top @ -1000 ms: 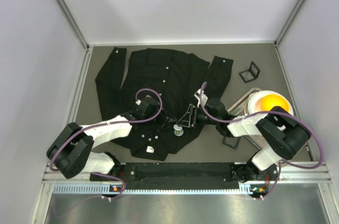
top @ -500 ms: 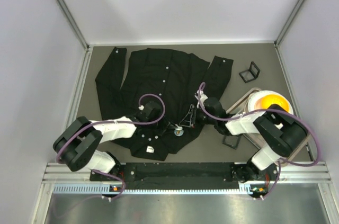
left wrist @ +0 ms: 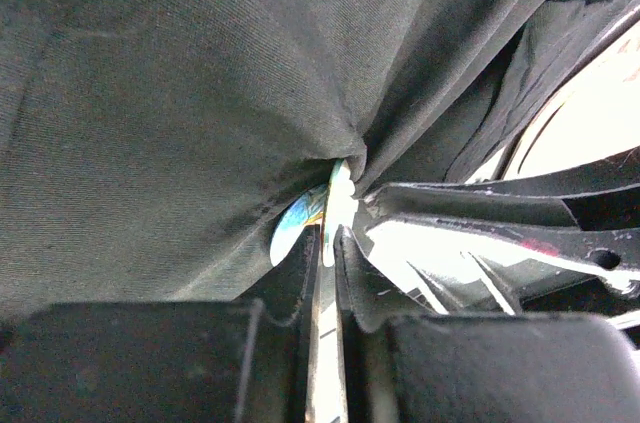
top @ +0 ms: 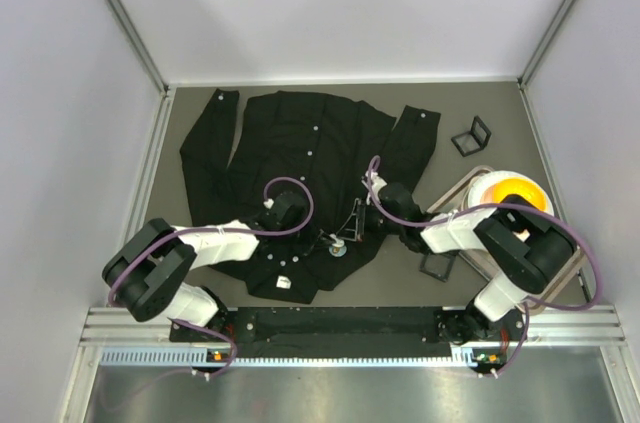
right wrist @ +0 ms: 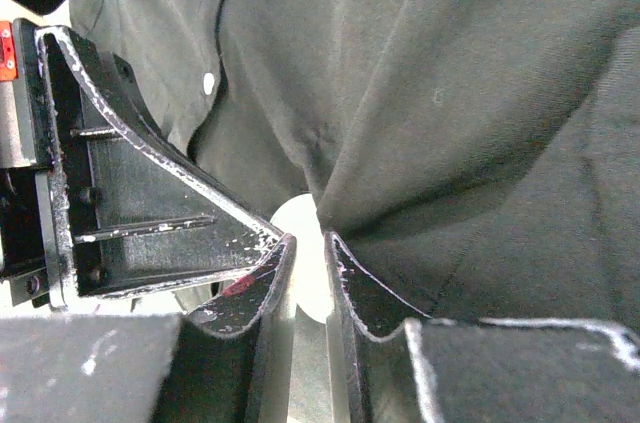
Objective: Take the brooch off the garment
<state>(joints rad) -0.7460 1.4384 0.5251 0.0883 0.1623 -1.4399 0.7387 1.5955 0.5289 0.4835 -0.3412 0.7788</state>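
Observation:
The garment (top: 300, 143) is a black button-up shirt spread flat on the grey mat. The brooch (top: 339, 248) is a small round disc near the shirt's lower front. Both grippers meet on it. My left gripper (top: 326, 241) comes in from the left, my right gripper (top: 347, 234) from the right. In the left wrist view the brooch (left wrist: 300, 218) shows a blue face, and its white rim sits between the nearly shut fingers (left wrist: 352, 263) of the left gripper (left wrist: 328, 243). In the right wrist view the right gripper (right wrist: 310, 253) is pinched on the white disc (right wrist: 300, 228), with dark cloth (right wrist: 450, 93) bunched around it.
A white container with an orange centre (top: 510, 193) sits on a tray at the right. Small black frames lie at the back right (top: 471, 135) and near the right arm (top: 436, 269). A white tag (top: 283, 283) marks the hem. Metal rails border the mat.
My left gripper slid right up to the brooch and narrowed its jaws on it. My right gripper edged left and also closed down on the disc.

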